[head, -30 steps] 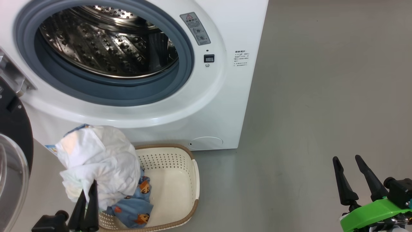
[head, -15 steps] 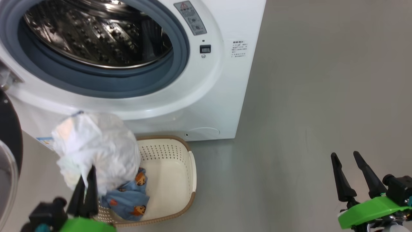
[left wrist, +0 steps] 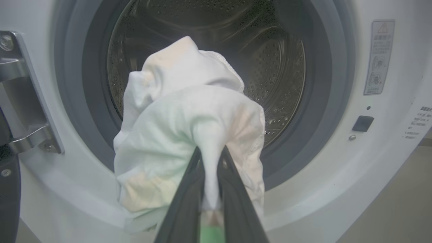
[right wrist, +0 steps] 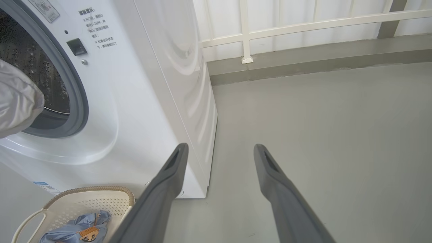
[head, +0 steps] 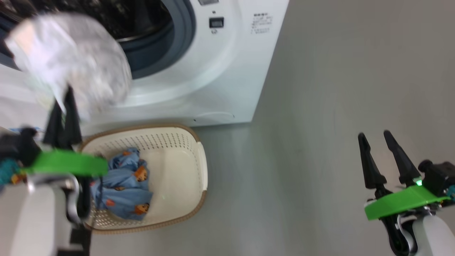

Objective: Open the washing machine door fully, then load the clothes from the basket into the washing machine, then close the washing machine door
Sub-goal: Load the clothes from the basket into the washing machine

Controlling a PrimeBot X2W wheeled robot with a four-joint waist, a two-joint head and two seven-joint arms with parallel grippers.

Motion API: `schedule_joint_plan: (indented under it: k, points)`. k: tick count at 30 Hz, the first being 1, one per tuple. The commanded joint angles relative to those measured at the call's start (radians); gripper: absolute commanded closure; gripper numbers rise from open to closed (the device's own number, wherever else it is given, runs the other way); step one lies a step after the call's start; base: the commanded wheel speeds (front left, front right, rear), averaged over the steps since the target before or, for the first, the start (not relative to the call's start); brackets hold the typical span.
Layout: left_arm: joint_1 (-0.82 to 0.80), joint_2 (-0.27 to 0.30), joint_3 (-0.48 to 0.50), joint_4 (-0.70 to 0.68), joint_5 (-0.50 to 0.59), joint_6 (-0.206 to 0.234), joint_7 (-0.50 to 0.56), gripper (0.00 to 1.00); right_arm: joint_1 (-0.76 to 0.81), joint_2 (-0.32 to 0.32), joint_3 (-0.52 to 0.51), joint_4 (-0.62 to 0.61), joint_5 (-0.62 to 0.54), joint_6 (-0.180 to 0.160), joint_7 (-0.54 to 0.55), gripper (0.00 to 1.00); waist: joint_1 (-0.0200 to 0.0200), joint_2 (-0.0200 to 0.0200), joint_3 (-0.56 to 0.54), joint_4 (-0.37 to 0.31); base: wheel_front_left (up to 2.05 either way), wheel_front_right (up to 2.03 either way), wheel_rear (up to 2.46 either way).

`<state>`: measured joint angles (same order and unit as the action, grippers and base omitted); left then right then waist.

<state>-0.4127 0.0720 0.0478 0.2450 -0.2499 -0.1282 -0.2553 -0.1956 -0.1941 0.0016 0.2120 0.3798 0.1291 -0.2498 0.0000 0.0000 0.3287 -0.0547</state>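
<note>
My left gripper (head: 67, 90) is shut on the white garment (head: 71, 57) and holds it in front of the washing machine (head: 213, 71). In the left wrist view the bunched white garment (left wrist: 189, 135) hangs from the closed fingers (left wrist: 189, 189) just before the gasket and the steel drum (left wrist: 280, 67). The door's black edge (left wrist: 6, 195) shows at the left by the steel hinge (left wrist: 23, 101), swung open. The blue garment (head: 122, 185) with orange prints lies in the cream basket (head: 201, 156) on the floor. My right gripper (head: 373, 134) is open and holds nothing, out to the right.
Grey floor (head: 320, 106) spreads to the right of the machine. In the right wrist view a white railing (right wrist: 303, 23) and a low kerb run behind it. The basket (right wrist: 87, 190) stands right below the machine's front.
My left gripper has lifted the white garment from just above the basket up to the drum opening. The head camera has shifted. My right gripper stays open and has moved a little.
</note>
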Motion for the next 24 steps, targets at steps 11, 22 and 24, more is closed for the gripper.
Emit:
schedule_joint_plan:
  k: [11,22,24]
  points:
    - [-0.357,0.105,0.064,0.265,0.016,-0.003,-0.006,1.0,-0.098,0.027,0.058,-0.025,0.01,0.002,-0.012,0.0,0.0,0.0,0.156,-0.11,0.0,0.0,0.0]
    - [-0.587,0.166,0.09,0.506,0.049,-0.003,-0.006,1.0,-0.146,0.05,0.103,-0.014,0.02,0.002,-0.012,0.0,0.0,0.0,0.207,-0.185,0.0,0.0,0.0]
    - [-0.634,0.179,0.089,0.54,0.066,-0.003,-0.006,1.0,-0.155,0.056,0.114,-0.012,0.022,0.002,-0.012,0.0,0.0,0.0,0.214,-0.201,0.0,0.0,0.0]
